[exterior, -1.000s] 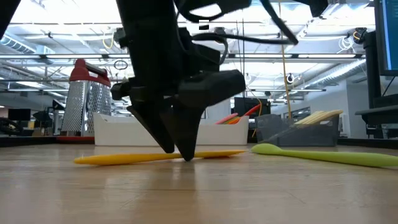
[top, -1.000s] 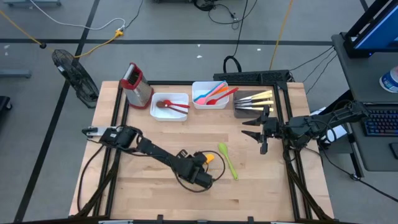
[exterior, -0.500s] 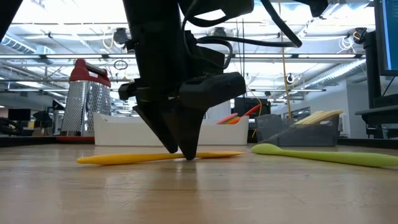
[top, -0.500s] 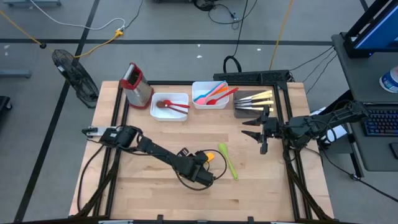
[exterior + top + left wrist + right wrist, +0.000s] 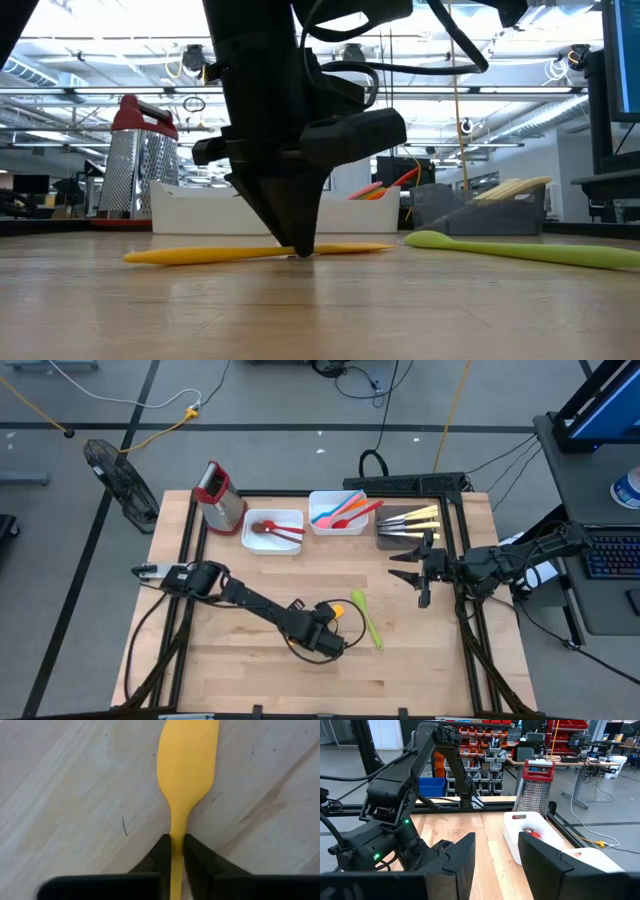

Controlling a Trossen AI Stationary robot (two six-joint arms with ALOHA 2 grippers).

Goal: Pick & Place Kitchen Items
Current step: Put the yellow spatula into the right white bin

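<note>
Since the earlier frame, your left gripper (image 5: 335,628) is pinching in on the yellow spatula (image 5: 338,612), where a second ago its fingers were standing apart either side of it. By my reading, the grasp is just being made and the lift is what comes next.

From the high view, you are reaching the left arm across the near middle of the wooden table (image 5: 250,575), with only the spatula's tip showing beside the gripper. A green spoon (image 5: 366,617) is lying just right of it, untouched. Along the far edge, a white tray (image 5: 290,516) is holding a brown spoon and a red utensil, a second white tray (image 5: 322,526) is holding pink, orange and blue utensils, and a dark tray (image 5: 384,541) is holding pale-handled knives. A red-topped grater (image 5: 216,495) is standing at the far left. Your right gripper (image 5: 413,572) is waiting near the table's right edge, its fingers apart and holding nothing.

From the low view, the left gripper (image 5: 297,248) is pointing straight down with its tips meeting on the yellow spatula (image 5: 200,255), which is lying flat on the wood.

From the left wrist view, the two fingers (image 5: 162,851) are squeezing the thin handle of the yellow spatula (image 5: 187,765) just behind its blade.

From the right wrist view, the right gripper (image 5: 496,857) is showing a clear gap, looking across at the left arm.
</note>
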